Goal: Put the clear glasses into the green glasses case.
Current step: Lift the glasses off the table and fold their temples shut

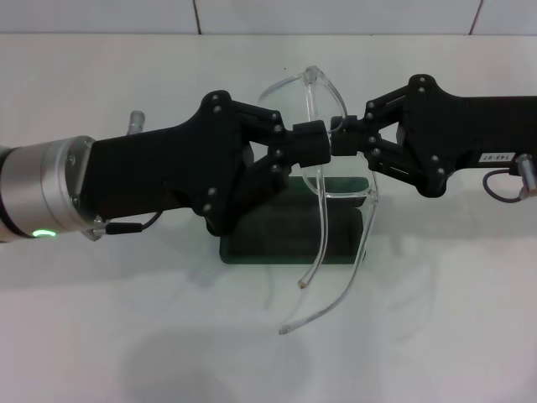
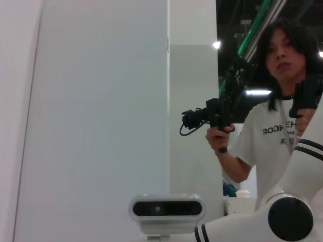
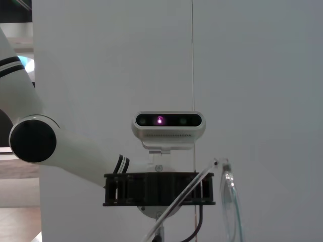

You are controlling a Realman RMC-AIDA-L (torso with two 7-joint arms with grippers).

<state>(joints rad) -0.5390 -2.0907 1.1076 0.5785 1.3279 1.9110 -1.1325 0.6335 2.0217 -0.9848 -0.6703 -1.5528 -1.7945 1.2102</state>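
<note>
While the clear glasses (image 1: 336, 168) are held in the air between both arms, the green glasses case (image 1: 289, 239) lies directly beneath them on the white surface (image 1: 436, 336), partly hidden by the left gripper (image 1: 323, 144).

Item, glasses: one pair. The front is stood on end, its long axis running away from the robot and toward it; the two thin arms are unfolded and trail down toward the robot, their tips hanging past the near edge of the case. In the right wrist view one lens edge and one arm (image 3: 224, 196) are seen close to the camera.

Item, case: one, dark green, resting flat, its long axis running left to right, so crosswise to the front of the glasses. Whether its lid is open cannot be told, since the glasses and the left gripper cover most of it.

Item, left gripper: one, reaching in from the left, jaws closed at one of the glasses' thin arms.

Item, right gripper (image 1: 351, 133): one, reaching in from the right, jaws pinched on the front near its bridge, tip to tip with the left.

Both arms are judged equally near. The coming move is judged to turn on the crosswise mismatch: the frame would need a quarter turn, and its arms folding, before lowering.
</note>
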